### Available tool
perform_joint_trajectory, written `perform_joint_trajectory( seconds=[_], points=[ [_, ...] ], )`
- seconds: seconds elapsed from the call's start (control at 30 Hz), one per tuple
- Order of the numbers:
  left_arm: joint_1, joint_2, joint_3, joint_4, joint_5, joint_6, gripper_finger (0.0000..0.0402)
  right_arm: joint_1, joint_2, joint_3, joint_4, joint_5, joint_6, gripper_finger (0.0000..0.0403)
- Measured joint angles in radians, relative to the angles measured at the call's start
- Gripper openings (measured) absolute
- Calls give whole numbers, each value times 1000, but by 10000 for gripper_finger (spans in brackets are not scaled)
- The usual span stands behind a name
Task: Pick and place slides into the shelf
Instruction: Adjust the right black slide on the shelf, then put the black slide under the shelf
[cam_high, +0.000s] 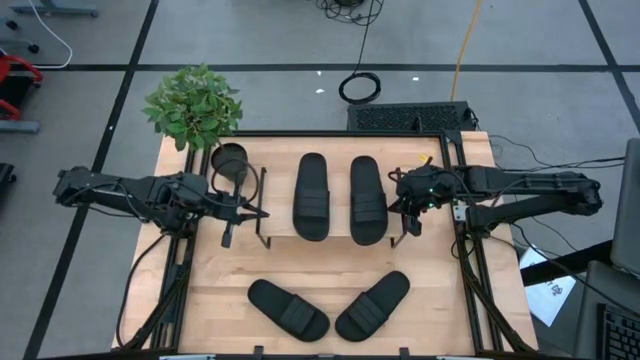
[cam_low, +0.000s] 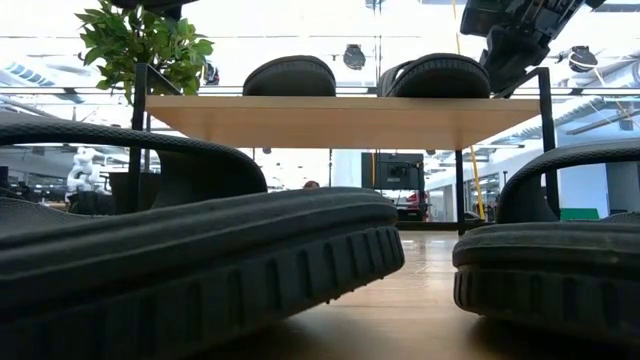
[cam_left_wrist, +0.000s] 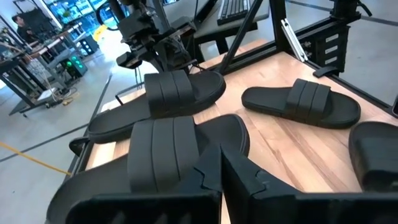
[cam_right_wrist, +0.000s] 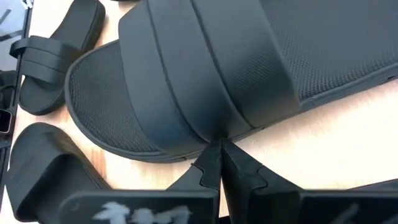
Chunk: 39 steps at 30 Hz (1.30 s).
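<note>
Slides number four: two are seen resting side by side on the shelf (cam_high: 340, 232) top board, the left shelf slide (cam_high: 311, 196) and the right shelf slide (cam_high: 367, 199), while the left counter slide (cam_high: 288, 308) and the right counter slide (cam_high: 372, 305) are left on the counter (cam_high: 440, 300) at six o'clock from the shelf, heels splayed apart. The task is judged half done, with a new pick not yet begun. The left tool (cam_high: 228, 237) is clenched on nothing at nine o'clock of the shelf, beside its black side frame and near the potted plant (cam_high: 195, 108). The right tool (cam_high: 411, 226) is likewise clenched and empty, its tips just beside the outer edge of the right shelf slide at three o'clock, though contact cannot be told. For the next move, a tool would need to be opened, carried toward six o'clock and lowered over a counter slide's strap.
</note>
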Motion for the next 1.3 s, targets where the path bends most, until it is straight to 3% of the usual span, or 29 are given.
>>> perform_joint_trajectory(
  seconds=[0.73, 1.07, 1.3],
  points=[
    [0, 0, 0, -37, 0, -6, 14, 37, -4, 0, 74, -44, -47, 0],
    [0, 0, 0, -58, 4, -1, 4, 46, -187, 0, 3, -27, -73, 0],
    [-18, 0, -76, -37, 83, 5, 1, 52, -307, 0, 54, -263, -138, 0]
  ],
)
